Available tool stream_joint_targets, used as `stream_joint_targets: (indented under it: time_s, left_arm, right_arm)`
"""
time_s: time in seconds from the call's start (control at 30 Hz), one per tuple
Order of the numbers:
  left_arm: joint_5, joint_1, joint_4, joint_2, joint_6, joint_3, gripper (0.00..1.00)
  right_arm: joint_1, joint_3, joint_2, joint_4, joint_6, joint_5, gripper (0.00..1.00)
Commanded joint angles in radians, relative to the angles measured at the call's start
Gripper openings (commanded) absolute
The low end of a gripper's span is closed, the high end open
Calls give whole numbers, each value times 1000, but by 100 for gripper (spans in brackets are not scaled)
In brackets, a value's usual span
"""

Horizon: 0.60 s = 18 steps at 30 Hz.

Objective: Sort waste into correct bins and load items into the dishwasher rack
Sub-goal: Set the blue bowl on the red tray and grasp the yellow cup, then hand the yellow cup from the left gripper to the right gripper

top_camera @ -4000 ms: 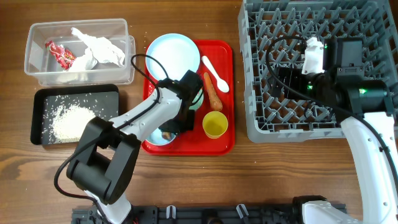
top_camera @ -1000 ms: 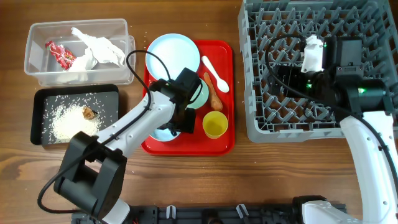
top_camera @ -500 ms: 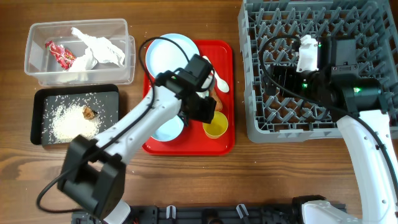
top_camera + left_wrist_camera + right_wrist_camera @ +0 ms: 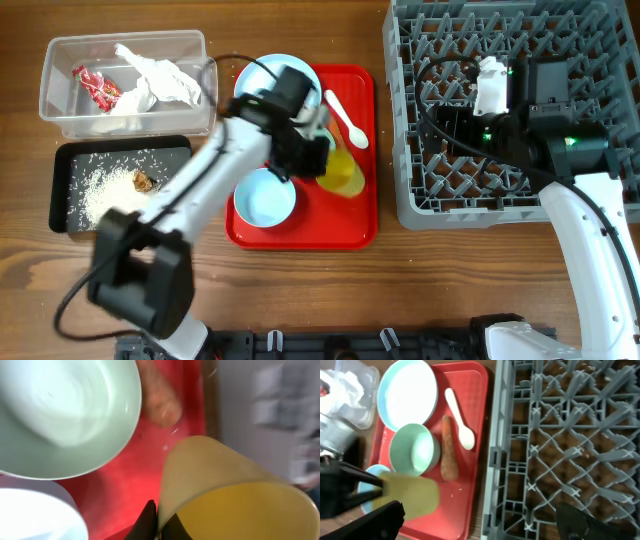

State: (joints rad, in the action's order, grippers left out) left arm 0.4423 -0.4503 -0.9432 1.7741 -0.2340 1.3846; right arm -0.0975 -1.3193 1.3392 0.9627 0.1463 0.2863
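My left gripper (image 4: 316, 160) (image 4: 159, 522) is shut on the rim of the small yellow cup (image 4: 343, 172) (image 4: 235, 495) and holds it tilted over the red tray. The pale green bowl (image 4: 65, 415) (image 4: 415, 450), carrot (image 4: 157, 400) (image 4: 448, 455), light blue bowl (image 4: 265, 197), plate (image 4: 255, 85) and white spoon (image 4: 347, 118) lie on that tray. My right gripper (image 4: 455, 125) (image 4: 477, 525) is open and empty above the grey rack (image 4: 400, 200). The clear tub (image 4: 60, 115) holds the red wrapper (image 4: 95, 85) and tissue (image 4: 160, 80). The black tray (image 4: 60, 185) holds rice (image 4: 105, 195) and the brown scrap (image 4: 143, 180).
The flat red tray (image 4: 360, 225) sits between the bins on the left and the rack on the right. A strip of bare wood (image 4: 384, 150) separates the tray from the rack. My left arm crosses the tray's left half and hides part of the plate.
The left gripper has closed on the yellow cup's rim, lifted and tilted it, and the arm has swung toward the plate. The light blue bowl is now uncovered. The right arm barely moved.
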Motion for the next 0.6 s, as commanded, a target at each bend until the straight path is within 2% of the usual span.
stream_joint_targets:
  time_s: [0.0, 0.03, 0.17, 0.23, 0.33, 0.5, 0.57]
  left_arm:
    - [412, 155, 1, -87, 45, 28, 4]
    - [562, 208, 2, -87, 87, 28, 4]
    - [949, 373, 44, -87, 178, 27, 4]
    - [1127, 412, 71, -87, 231, 27, 4]
    - [1134, 427, 80, -87, 227, 28, 4]
    - [1135, 409, 80, -87, 226, 28, 4]
    - [1134, 397, 80, -87, 226, 28, 4]
  right_arm:
    - [1, -14, 10, -29, 7, 92, 99]
    - [1, -14, 10, -55, -34, 192, 100]
    - [6, -14, 12, -231, -125, 622, 100]
    - [3, -14, 13, -299, -124, 709, 100]
    - [-6, -14, 13, -405, -119, 883, 100]
    - [-96, -14, 61, -493, -116, 905, 100]
    - [-146, -14, 127, -581, -46, 905, 100]
